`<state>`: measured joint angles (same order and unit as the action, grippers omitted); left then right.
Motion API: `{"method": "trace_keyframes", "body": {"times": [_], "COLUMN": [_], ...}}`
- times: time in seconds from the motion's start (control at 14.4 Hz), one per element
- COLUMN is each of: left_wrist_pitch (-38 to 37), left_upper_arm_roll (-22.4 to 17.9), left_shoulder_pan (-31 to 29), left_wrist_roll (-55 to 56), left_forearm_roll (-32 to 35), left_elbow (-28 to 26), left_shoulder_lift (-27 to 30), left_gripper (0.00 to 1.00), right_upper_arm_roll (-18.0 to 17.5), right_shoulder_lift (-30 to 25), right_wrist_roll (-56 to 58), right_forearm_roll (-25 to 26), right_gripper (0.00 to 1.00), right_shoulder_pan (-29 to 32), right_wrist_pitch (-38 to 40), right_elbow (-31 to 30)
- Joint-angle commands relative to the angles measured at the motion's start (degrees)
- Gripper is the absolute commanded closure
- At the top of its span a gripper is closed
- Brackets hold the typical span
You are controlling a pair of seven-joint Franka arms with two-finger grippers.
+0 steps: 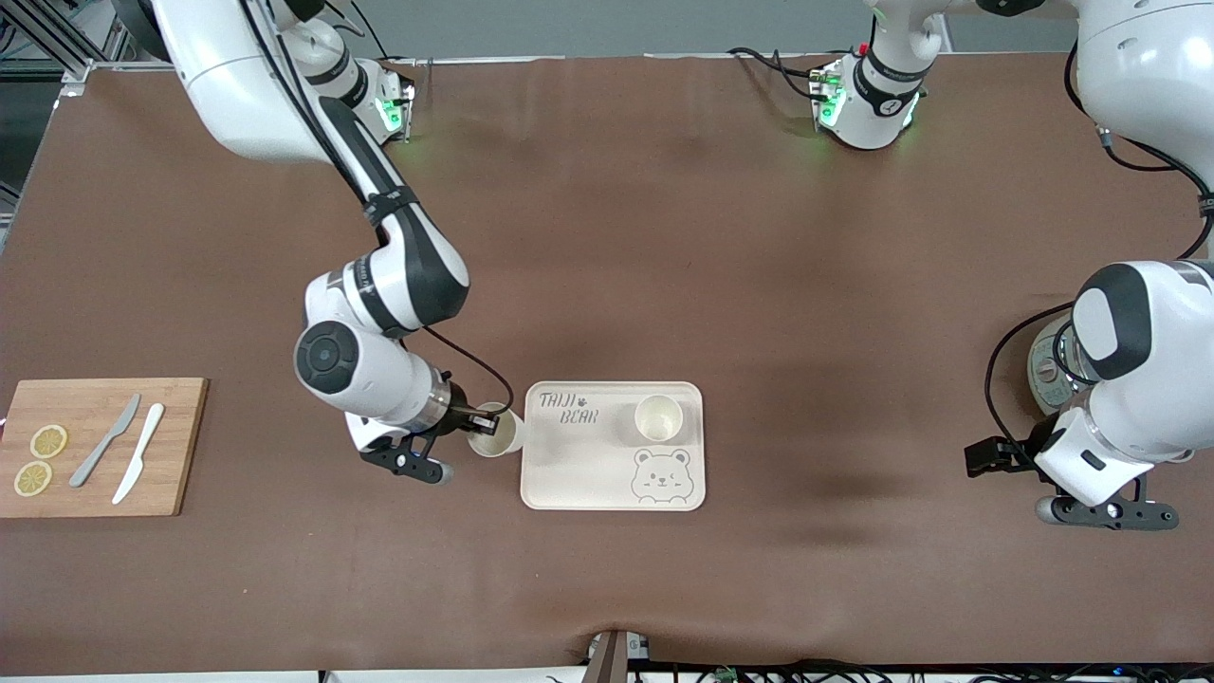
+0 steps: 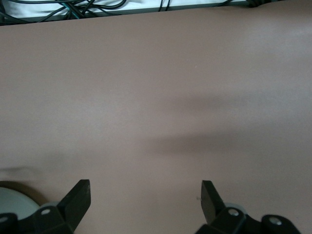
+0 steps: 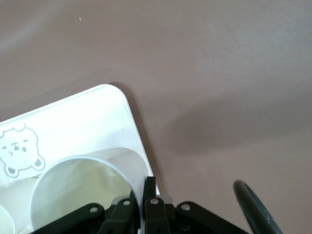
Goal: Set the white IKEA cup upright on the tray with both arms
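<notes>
A white cup (image 1: 496,432) is mouth-up just beside the cream tray (image 1: 579,474), at the tray's edge toward the right arm's end. My right gripper (image 1: 477,418) is shut on the cup's rim, one finger inside and one outside. In the right wrist view the cup (image 3: 87,180) fills the space at the gripper (image 3: 146,195), with the tray (image 3: 73,122) and its bear drawing below. A second white cup (image 1: 657,417) stands upright on the tray. My left gripper (image 1: 991,456) waits open over bare table at the left arm's end, its fingers (image 2: 78,195) wide apart with nothing between them.
A wooden cutting board (image 1: 180,446) with two lemon slices (image 1: 40,460), a grey knife (image 1: 104,441) and a white knife (image 1: 139,452) lies at the right arm's end. A round grey object (image 1: 1043,365) sits partly hidden under the left arm.
</notes>
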<state>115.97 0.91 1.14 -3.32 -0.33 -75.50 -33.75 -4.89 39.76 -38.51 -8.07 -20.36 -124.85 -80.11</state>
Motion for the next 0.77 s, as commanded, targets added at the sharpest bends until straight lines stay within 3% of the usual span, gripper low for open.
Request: {"method": "trace_keyframes", "body": {"times": [0.0,0.14,0.28,0.56,0.7], "left_wrist_pitch": [4.5,13.8,17.7,17.37,12.04], "left_upper_arm_roll": [0.14,0.32,0.32,0.67,0.76], "left_shoulder_pan": [-0.17,-0.52,-0.52,-0.43,-0.17], "left_wrist_roll": [-0.72,-0.72,-0.81,-0.46,-0.1], "left_forearm_roll": [-0.99,-1.25,-1.96,-2.31,-3.62], "left_elbow": [-8.57,-19.55,-26.16,-33.83,-34.46], "left_shoulder_lift": [5.08,10.26,13.96,23.09,28.19], "left_gripper": [0.0,0.0,0.0,0.0,0.0], "right_upper_arm_roll": [0.59,0.67,0.67,0.67,0.67], "right_shoulder_lift": [2.25,2.95,3.66,5.59,6.38], "right_wrist_roll": [-5.77,-8.5,-11.4,-15.62,-17.38], "right_forearm_roll": [2.53,2.8,4.02,6.31,6.4], "right_gripper": [1.0,1.0,1.0,1.0,1.0], "right_shoulder_pan": [-2.66,-3.72,-4.77,-6.27,-6.88], "right_wrist_pitch": [-2.85,-5.04,-6.8,-9.79,-11.46], "right_elbow": [1.19,1.19,1.19,1.19,1.19]}}
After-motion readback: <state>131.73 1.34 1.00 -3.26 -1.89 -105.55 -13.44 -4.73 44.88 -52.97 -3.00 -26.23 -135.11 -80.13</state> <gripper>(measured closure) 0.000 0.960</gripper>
